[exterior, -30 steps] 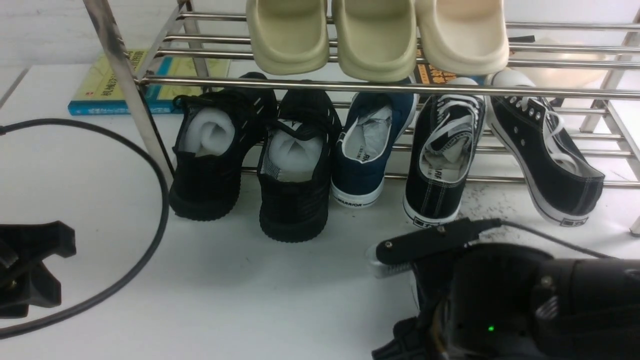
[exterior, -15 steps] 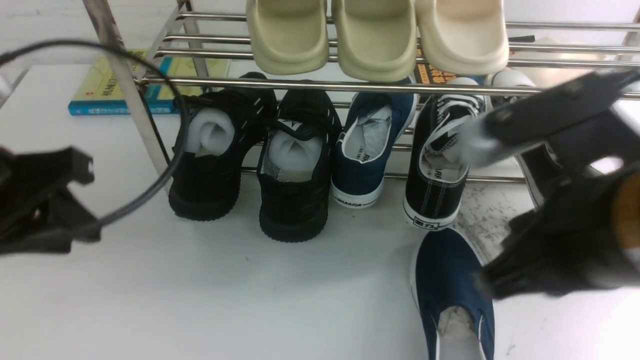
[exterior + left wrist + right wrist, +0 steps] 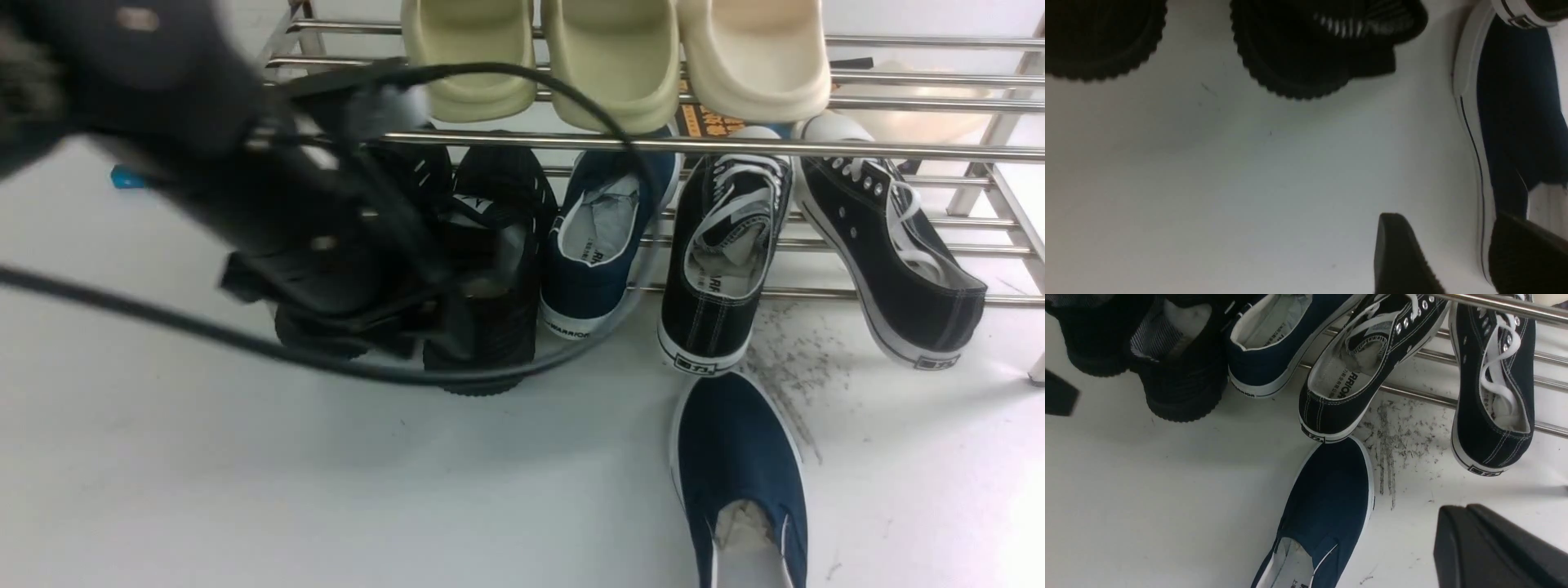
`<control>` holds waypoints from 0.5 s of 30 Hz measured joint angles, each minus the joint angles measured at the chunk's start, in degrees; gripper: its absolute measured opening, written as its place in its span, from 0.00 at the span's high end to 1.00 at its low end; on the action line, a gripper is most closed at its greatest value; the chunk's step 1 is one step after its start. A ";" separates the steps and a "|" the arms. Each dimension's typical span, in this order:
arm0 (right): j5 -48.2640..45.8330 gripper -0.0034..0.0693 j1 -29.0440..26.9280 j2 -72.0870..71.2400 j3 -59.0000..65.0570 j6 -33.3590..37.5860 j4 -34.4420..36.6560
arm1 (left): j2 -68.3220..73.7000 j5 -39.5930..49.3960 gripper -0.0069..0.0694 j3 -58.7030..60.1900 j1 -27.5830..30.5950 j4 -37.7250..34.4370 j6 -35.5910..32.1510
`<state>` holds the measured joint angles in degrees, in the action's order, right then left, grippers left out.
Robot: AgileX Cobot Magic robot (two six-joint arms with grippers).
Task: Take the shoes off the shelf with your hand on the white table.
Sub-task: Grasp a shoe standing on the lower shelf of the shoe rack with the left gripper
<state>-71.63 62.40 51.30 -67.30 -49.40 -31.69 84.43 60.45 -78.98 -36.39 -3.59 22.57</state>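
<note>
Only the front view showed us the shelf (image 3: 816,149) whole, with beige slippers (image 3: 612,65) on its upper bars. It also showed the blurred left arm (image 3: 188,122) and its cable (image 3: 163,322) crossing the black knit shoes (image 3: 498,327); the right arm was outside that view. One navy shoe (image 3: 600,245) leaned on the lower bars between the knit pair and the black canvas sneakers (image 3: 718,269). The second navy shoe (image 3: 739,474) lay flat on the white table (image 3: 245,490), its toe at a sneaker's heel, beside the scuff streaks (image 3: 788,376), which the right wrist view showed sharpest. The left wrist view gave us the left gripper (image 3: 1447,222): fingers spread, gripping nothing, with table and the edge of that lying shoe's sole in the gap. The right wrist view gave the right gripper (image 3: 1461,522) as one black block, its fingers seemingly pressed together and empty. Half a second earlier the right arm had crossed the sneakers and the left had hung low at the left edge; the lying shoe had not moved.
</note>
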 joint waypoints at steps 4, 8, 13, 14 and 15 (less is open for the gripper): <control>-0.29 0.85 0.00 -1.92 0.00 0.77 -0.02 | 6.41 0.00 0.36 -7.27 -6.09 8.16 5.06; -0.36 0.79 0.00 -2.60 0.00 0.97 -0.26 | 12.33 -0.06 0.30 -13.07 -10.43 14.05 5.96; -0.43 0.73 0.00 -2.66 0.00 1.06 -0.50 | 20.21 0.04 0.28 -19.30 -14.37 21.22 3.96; -0.43 0.72 0.00 -2.66 0.00 1.11 -0.50 | 20.90 0.04 0.28 -19.82 -14.63 21.92 3.83; -0.43 0.72 0.00 -2.66 0.00 1.11 -0.50 | 21.89 0.11 0.28 -20.81 -14.89 23.20 3.63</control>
<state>-72.06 62.40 48.63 -67.30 -48.29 -32.19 106.33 60.56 -99.79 -51.28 19.61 26.20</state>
